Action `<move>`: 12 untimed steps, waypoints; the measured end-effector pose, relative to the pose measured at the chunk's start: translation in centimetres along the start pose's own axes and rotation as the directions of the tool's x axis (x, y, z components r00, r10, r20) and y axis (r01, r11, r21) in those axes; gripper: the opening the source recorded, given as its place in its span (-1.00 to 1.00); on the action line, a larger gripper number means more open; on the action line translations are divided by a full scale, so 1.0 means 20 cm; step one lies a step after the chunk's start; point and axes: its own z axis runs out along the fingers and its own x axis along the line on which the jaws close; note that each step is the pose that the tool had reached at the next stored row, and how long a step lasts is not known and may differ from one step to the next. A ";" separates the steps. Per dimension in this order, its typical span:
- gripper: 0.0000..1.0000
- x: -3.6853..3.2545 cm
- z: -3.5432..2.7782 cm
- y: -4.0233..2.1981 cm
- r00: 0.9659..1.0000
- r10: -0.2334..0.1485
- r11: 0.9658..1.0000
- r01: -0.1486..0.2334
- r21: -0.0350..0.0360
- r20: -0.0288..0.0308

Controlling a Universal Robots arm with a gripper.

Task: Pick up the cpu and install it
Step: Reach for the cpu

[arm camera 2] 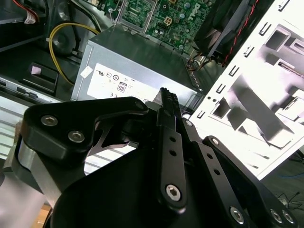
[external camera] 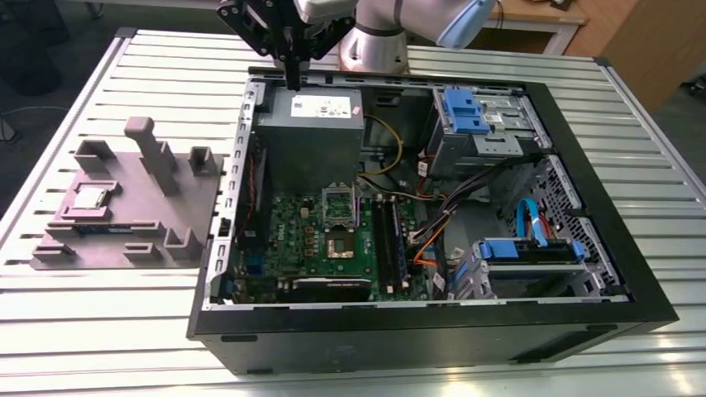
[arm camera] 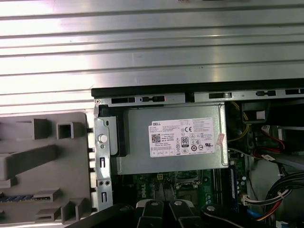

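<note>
The pincer [external camera: 293,81] hung at twelve o'clock in the exterior view, over the far edge of the open computer box [external camera: 617,273]. Its two black fingers were pressed together into one thin tip, and nothing was held between them. The tip pointed down at the grey box [external camera: 314,132] with the white label, which sat inside the computer box at its eleven o'clock corner.

The cpu [external camera: 91,198] was a small shiny silver square. It lay flat on the grey tray [external camera: 165,215], near the tray's nine o'clock side. The tray sat on the metal table [external camera: 111,331], just beside the computer box at its nine o'clock side. The cpu was well apart from the pincer.

Inside the computer box, the green board [external camera: 381,248] lay at six o'clock from the grey box. The dark square socket [external camera: 339,246] was in the middle of the board.

In the second wrist view, the pincer [arm camera 2: 166,97] was shut in front of the grey box [arm camera 2: 137,71], and a yellow wire [arm camera 2: 57,28] curled at ten o'clock from it. In the first wrist view, the pincer [arm camera: 164,205] was shut too, with the grey box [arm camera: 173,137] just past its tips.
</note>
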 end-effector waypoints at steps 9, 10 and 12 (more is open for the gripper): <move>-0.80 0.030 0.000 -0.002 1.000 0.000 1.000 0.000 0.000 0.000; -0.80 0.031 0.000 -0.002 1.000 0.000 1.000 0.000 0.000 0.000; -0.80 0.034 0.000 -0.003 1.000 0.000 1.000 0.000 0.000 0.000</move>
